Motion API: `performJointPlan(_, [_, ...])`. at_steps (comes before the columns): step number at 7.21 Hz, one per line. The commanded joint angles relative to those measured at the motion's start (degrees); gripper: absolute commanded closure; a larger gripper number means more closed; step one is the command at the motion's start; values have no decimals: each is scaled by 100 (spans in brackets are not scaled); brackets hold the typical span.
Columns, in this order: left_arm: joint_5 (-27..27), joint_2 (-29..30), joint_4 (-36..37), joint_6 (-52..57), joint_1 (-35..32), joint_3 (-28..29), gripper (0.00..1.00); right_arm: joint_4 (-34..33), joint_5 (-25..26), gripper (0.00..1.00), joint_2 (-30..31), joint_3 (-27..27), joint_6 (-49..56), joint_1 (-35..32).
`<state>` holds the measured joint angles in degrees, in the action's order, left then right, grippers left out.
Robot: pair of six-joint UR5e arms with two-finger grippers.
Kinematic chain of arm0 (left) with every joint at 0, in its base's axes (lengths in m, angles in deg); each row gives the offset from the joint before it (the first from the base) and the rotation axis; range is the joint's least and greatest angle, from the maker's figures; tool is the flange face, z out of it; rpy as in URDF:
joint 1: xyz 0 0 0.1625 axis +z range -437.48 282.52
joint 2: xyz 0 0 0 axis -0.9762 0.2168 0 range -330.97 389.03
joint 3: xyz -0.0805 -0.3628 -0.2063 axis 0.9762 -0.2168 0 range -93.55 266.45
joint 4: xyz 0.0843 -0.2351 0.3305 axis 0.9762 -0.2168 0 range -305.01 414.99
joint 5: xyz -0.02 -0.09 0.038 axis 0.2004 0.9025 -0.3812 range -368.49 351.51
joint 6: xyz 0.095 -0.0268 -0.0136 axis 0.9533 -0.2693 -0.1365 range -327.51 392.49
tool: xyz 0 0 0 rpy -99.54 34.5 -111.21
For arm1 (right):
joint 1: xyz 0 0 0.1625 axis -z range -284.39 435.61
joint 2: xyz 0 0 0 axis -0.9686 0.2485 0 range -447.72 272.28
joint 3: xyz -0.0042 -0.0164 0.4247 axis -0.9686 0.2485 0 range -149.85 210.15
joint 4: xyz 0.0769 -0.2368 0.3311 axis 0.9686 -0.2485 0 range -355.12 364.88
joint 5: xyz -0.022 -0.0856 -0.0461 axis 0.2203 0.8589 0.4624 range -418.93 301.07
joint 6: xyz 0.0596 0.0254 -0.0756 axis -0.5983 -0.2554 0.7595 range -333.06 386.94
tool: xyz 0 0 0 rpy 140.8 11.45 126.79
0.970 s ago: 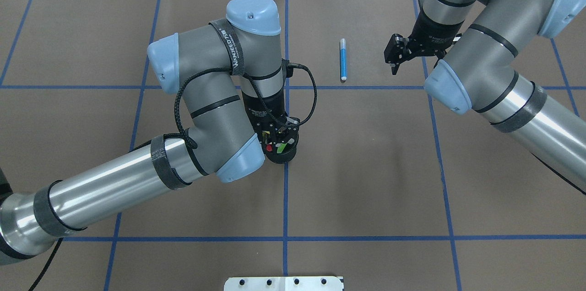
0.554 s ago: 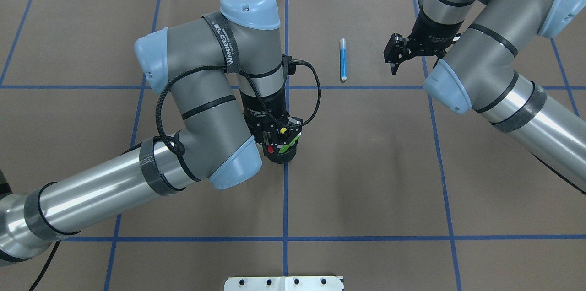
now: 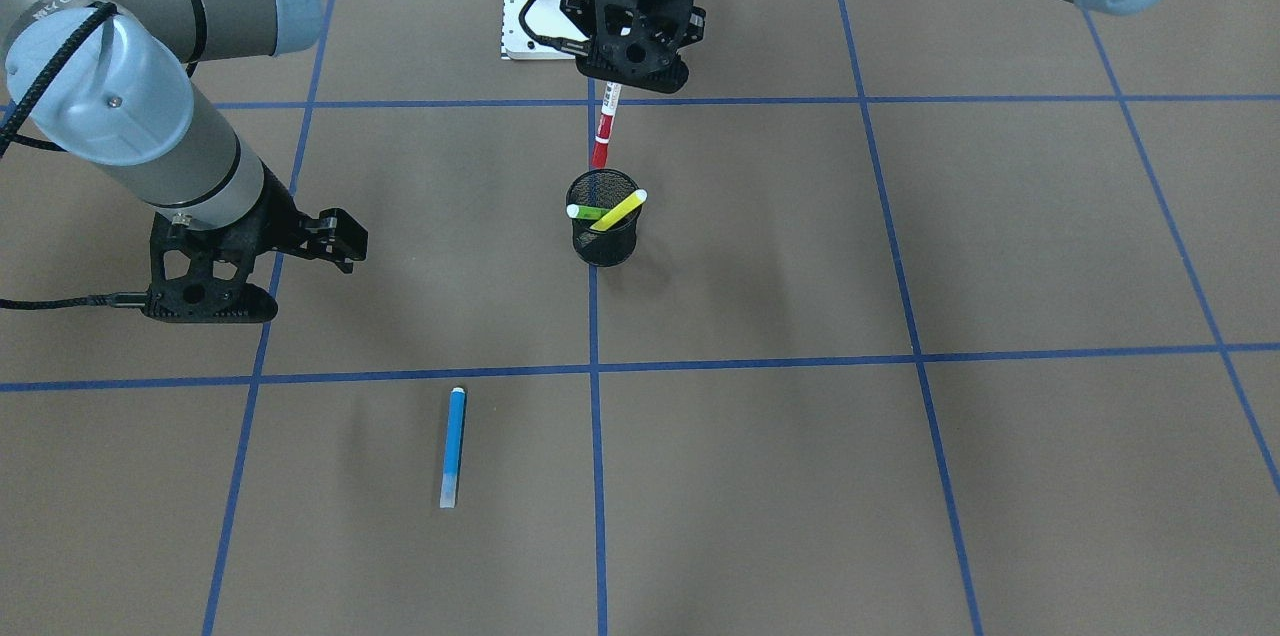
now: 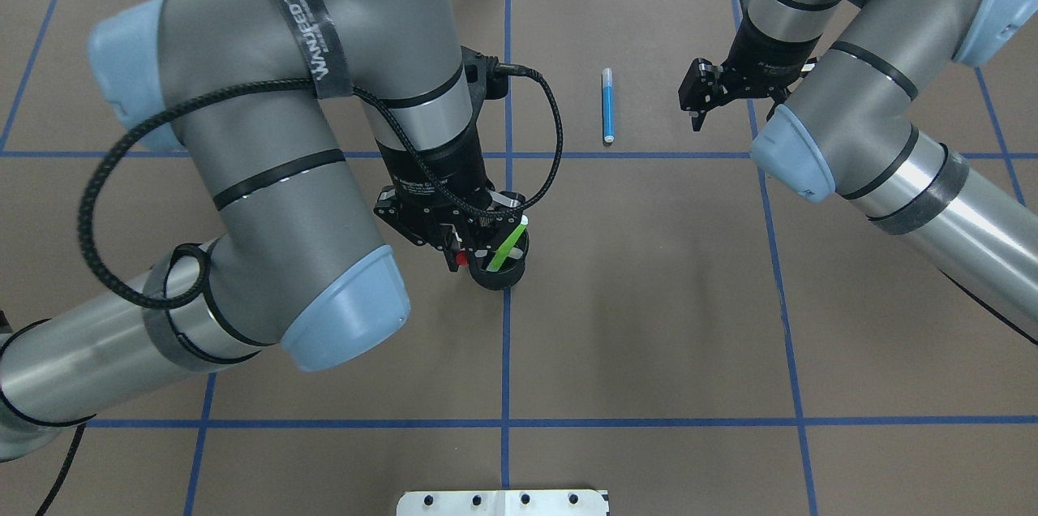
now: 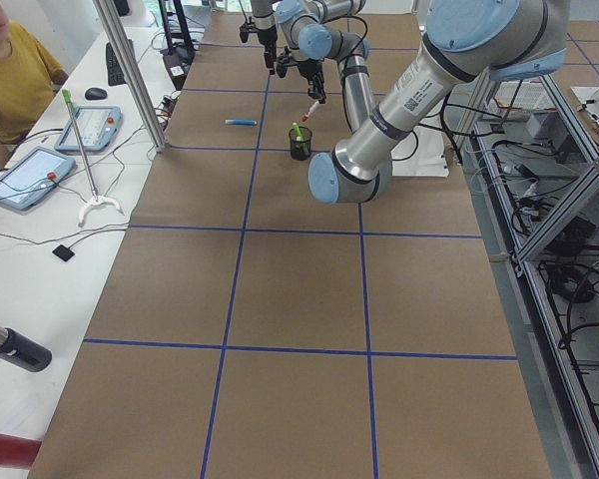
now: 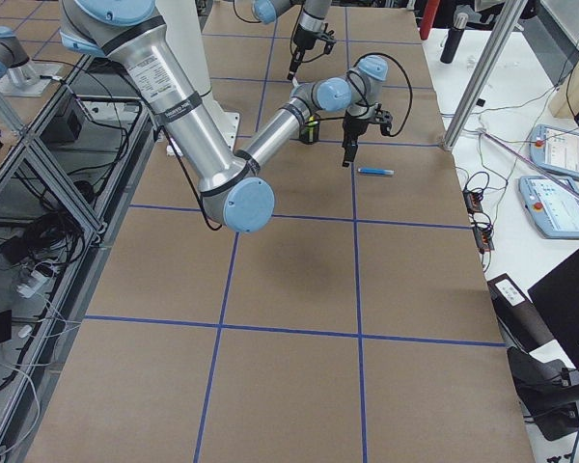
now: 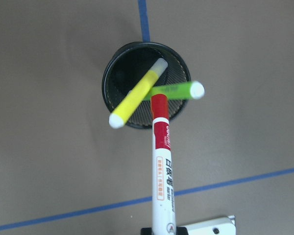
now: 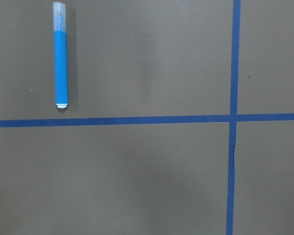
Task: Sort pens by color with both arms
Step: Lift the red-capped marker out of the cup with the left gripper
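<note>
**Operator:** So, what is at the middle of the table?

**Desk:** Centre frame, your left gripper (image 3: 627, 76) is clamped on the top of the white-barrelled pen (image 7: 161, 166). The pen hangs upright with its red cap pointing down. It sits over the black mesh cup (image 3: 604, 246), with the cap tip above the rim on the side nearest the robot's base. From the left end of the table, you can see the pen is clear of the cup.

**Operator:** And inside the cup?

**Desk:** Two pens. You see the yellow pen (image 7: 137, 98) and the green pen (image 7: 179, 90) leaning crossed against the rim, their pale ends standing out above it. The cup stands on a blue tape line (image 3: 594, 316) on the brown table (image 3: 900, 476).

**Operator:** Where is the fourth pen?

**Desk:** Look on your right arm's side. The blue pen (image 3: 453, 446) lies flat on the table, well apart from the cup, in the squares farther from the robot. One end stops just short of a tape line. The right gripper (image 4: 696, 114) hovers above the table near that pen, beside it and not touching it.

**Operator:** Is that claw open or closed?

**Desk:** You cannot tell from these views. Its wrist camera shows only the blue pen, the table and the tape.
</note>
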<state>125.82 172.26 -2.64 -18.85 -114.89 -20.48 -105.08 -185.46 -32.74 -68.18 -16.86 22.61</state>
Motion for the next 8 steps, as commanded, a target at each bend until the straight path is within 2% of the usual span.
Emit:
performJointPlan(1, [-445,13,-324,-164,-179,-205,100,10,-3,1,-5,7,12,-17])
performJointPlan(2, [-850,-66,-1015,-722,-249,-83,100,27,-12,0,-5,16,108,-52])
performJointPlan(3, [-967,-84,-1431,-902,-380,153,100,97,-38,1,82,16,222,-140])
performJointPlan(4, [-1360,-84,-1722,-1060,-408,356,100,133,-38,1,188,-10,475,-228])
performJointPlan(6, [-1993,-84,-2687,-1376,-425,1040,100,133,-47,1,320,-45,837,-395])
performJointPlan(8, [-2529,-75,-4169,-1824,-399,2031,100,133,-56,1,391,-125,917,-466])
